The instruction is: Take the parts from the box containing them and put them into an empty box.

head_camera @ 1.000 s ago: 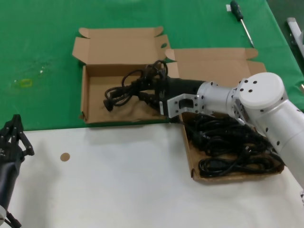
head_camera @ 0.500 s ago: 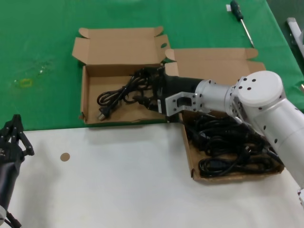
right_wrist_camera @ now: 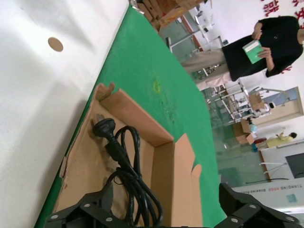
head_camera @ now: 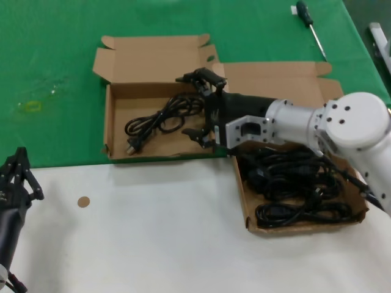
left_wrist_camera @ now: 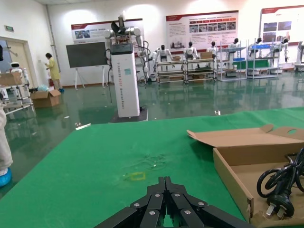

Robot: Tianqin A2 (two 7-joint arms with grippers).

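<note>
One black power cord [head_camera: 160,119] lies loose in the narrower left cardboard box [head_camera: 116,91]. Several more cords [head_camera: 293,189] fill the wider right box [head_camera: 243,201]. My right gripper [head_camera: 198,105] is open and empty over the left box's right end, just right of the loose cord. In the right wrist view the cord [right_wrist_camera: 121,147] lies on the box floor [right_wrist_camera: 83,161] between the spread jaws [right_wrist_camera: 164,202]. My left gripper [head_camera: 18,174] is parked at the near left, shut and empty [left_wrist_camera: 165,181]; its view shows the left box [left_wrist_camera: 232,175] and the plug [left_wrist_camera: 278,197].
A screwdriver [head_camera: 308,18] lies on the green cloth at the far right. A grey object [head_camera: 380,36] sits at the right edge. A small brown disc [head_camera: 84,201] lies on the white near surface. A yellow mark [head_camera: 29,107] is on the cloth at left.
My right gripper carried a cord over the left box, opened and let it go. The cord now lies in that box, and the gripper has risen a little.
</note>
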